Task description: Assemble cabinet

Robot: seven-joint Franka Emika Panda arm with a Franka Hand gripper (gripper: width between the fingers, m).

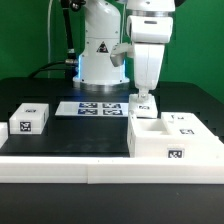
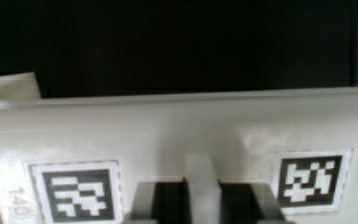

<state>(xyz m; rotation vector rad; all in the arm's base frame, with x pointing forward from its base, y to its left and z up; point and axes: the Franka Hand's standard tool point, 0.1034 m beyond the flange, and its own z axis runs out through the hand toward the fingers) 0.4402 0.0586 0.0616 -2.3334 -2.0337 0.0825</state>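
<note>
Hand (image 1: 145,103) down at the cabinet's (image 1: 178,140) top edge.
Exterior view: the cabinet sat on the black desk (image 1: 75,135) directly beneath the hand, a small tagged white piece (image 1: 30,121) well off to that view's left. Wrist view: the fingers (image 2: 167,202) flanked a narrow white ridge; most likely they clenched it.

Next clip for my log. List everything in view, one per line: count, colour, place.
large white plastic cabinet box: one, white with marker tags, on the table at the exterior view's right.
small white tagged plastic block: one, white, at the exterior view's left.
marker board: one, white, flat, mid-table before the robot's base.
black table: one, black, under everything.
white robot arm: one, white, on the table's far part.
gripper: one, white, low at the cabinet box's far edge; nearly shut.
</note>
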